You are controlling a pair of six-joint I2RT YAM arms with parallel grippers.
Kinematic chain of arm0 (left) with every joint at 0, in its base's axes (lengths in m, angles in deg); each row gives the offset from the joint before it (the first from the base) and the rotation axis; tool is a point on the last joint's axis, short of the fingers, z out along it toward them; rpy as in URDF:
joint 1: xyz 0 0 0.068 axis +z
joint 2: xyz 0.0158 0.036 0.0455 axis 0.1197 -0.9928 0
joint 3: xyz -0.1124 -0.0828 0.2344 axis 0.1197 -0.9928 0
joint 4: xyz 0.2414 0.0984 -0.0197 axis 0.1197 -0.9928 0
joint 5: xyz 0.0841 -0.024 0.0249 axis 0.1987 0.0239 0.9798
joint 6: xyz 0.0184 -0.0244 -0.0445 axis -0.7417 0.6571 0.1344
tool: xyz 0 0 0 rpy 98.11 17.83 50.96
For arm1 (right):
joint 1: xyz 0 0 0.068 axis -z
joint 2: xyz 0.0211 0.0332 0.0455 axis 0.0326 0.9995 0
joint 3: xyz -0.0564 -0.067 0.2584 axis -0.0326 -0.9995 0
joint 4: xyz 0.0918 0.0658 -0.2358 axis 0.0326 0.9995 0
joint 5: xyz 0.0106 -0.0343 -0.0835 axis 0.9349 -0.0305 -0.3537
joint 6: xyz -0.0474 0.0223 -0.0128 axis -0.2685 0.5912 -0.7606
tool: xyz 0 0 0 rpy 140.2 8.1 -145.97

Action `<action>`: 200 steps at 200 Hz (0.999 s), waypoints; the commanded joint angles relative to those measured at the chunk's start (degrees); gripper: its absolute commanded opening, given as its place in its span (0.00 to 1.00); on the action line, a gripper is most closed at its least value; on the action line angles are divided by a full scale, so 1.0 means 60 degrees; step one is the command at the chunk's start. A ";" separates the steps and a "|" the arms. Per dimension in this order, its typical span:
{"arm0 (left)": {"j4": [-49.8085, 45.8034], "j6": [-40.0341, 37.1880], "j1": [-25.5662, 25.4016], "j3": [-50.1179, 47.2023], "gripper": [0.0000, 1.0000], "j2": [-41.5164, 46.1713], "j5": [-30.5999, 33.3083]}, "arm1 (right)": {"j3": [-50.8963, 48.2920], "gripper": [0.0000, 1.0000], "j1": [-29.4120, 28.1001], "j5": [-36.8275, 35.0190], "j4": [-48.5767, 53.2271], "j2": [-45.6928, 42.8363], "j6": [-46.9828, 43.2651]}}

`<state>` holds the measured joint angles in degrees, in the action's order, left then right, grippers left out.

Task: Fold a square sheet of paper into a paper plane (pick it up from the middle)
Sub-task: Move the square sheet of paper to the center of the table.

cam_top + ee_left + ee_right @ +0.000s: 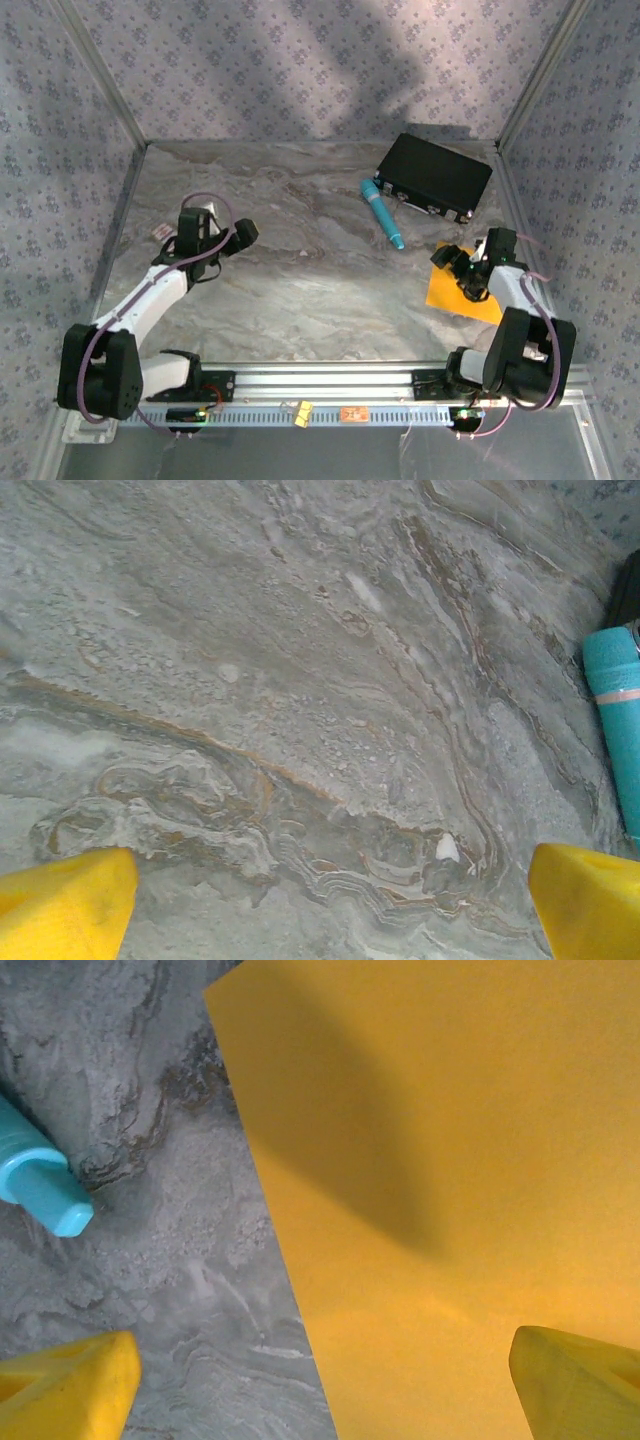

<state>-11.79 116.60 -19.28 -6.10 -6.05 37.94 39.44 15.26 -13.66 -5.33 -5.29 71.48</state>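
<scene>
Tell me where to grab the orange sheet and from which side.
Take the sheet at its middle, straight down from above: it lies flat on the table, with no raised edge. The open right pincer straddles its edge, so shift it over the sheet first.

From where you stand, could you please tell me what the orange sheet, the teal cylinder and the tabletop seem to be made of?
Orange sheet: likely thin paper, matte; it lies flat with a crisp straight edge and no gloss. Teal cylinder: probably plastic, smooth with a slight sheen. Tabletop: marble-patterned, grey with brown veins; stone or printed laminate, I cannot tell.
</scene>
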 commanded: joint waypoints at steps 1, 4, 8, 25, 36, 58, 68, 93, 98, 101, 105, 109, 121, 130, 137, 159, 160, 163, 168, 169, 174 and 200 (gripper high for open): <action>-0.0203 -0.0350 -0.0142 0.0505 1.00 -0.0164 -0.0145 | 0.0528 0.97 0.0051 0.0140 -0.0147 0.0570 -0.0235; -0.0215 -0.0365 -0.0155 0.0520 1.00 -0.0189 -0.0152 | 0.0555 0.97 0.0060 0.0172 -0.0174 0.0654 -0.0235; -0.0226 -0.0373 -0.0166 0.0546 1.00 -0.0204 -0.0142 | 0.0587 0.97 0.0049 0.0202 -0.0213 0.0733 -0.0235; -0.0260 -0.0424 -0.0216 0.0612 1.00 -0.0278 -0.0125 | 0.0735 0.96 0.0038 0.0230 -0.0198 0.1126 -0.0196; -0.0305 -0.0432 -0.0231 0.0640 1.00 -0.0300 -0.0097 | 0.0743 0.96 0.0004 0.0144 -0.0104 0.1261 -0.0102; -0.0349 -0.0468 -0.0245 0.0663 1.00 -0.0322 -0.0024 | 0.0593 0.94 -0.0174 0.0068 0.0192 0.1282 0.0045; -0.0364 -0.0461 -0.0247 0.0668 1.00 -0.0337 -0.0006 | 0.0435 0.94 -0.0298 0.0076 0.0244 0.1176 0.0189; -0.0322 -0.0461 -0.0251 0.0684 1.00 -0.0477 0.0051 | 0.0032 0.94 -0.0819 0.0117 0.0265 0.0805 0.0628; -0.0310 -0.0461 -0.0247 0.0703 1.00 -0.0509 0.0048 | -0.0044 0.94 -0.0945 0.0123 0.0272 0.0752 0.0761; -0.0307 -0.0472 -0.0247 0.0719 1.00 -0.0549 0.0042 | -0.0097 0.94 -0.1011 0.0124 0.0278 0.0713 0.0834; -0.0314 -0.0475 -0.0248 0.0738 1.00 -0.0596 0.0047 | -0.0139 0.94 -0.1126 0.0079 0.0286 0.0642 0.0951; -0.0313 -0.0475 -0.0247 0.0755 1.00 -0.0625 0.0044 | -0.0215 0.94 -0.1235 0.0025 0.0346 0.0580 0.1068; -0.0361 -0.0497 -0.0256 0.0826 1.00 -0.0741 0.0027 | -0.0391 0.94 -0.1569 -0.0253 0.0518 0.0317 0.1431; -0.0398 -0.0544 -0.0262 0.0887 1.00 -0.0811 0.0015 | -0.0610 0.94 -0.1809 -0.0376 0.0538 0.0044 0.1717; -0.0434 -0.0561 -0.0262 0.0930 1.00 -0.0836 0.0015 | -0.0795 0.94 -0.1981 -0.0427 0.0506 -0.0183 0.2044; -0.0364 -0.0542 -0.0262 0.0876 1.00 -0.0885 0.0053 | -0.1259 0.94 -0.2690 -0.0399 0.0277 -0.0721 0.2724; -0.0357 -0.0538 -0.0262 0.0875 1.00 -0.0890 0.0053 | -0.1261 0.94 -0.2728 -0.0408 0.0283 -0.0743 0.2760; -0.0337 -0.0535 -0.0262 0.0867 1.00 -0.0897 0.0052 | -0.1274 0.94 -0.2786 -0.0427 0.0277 -0.0771 0.2832; -0.0321 -0.0520 -0.0262 0.0860 1.00 -0.0928 0.0042 | -0.1341 0.94 -0.3012 -0.0455 0.0277 -0.0854 0.2988; -0.0314 -0.0520 -0.0262 0.0860 1.00 -0.0940 0.0047 | -0.1354 0.94 -0.3043 -0.0452 0.0268 -0.0868 0.3002; -0.0300 -0.0506 -0.0262 0.0860 1.00 -0.0965 0.0041 | -0.1400 0.94 -0.3237 -0.0463 0.0230 -0.0909 0.3110; -0.0278 -0.0495 -0.0263 0.0877 1.00 -0.1111 0.0000 | -0.1486 0.94 -0.4178 -0.0655 0.0009 -0.0988 0.3671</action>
<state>-13.34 114.28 -20.50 -2.14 -11.78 38.16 32.66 -5.79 -15.83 -7.08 -11.45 87.48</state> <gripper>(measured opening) 0.997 0.941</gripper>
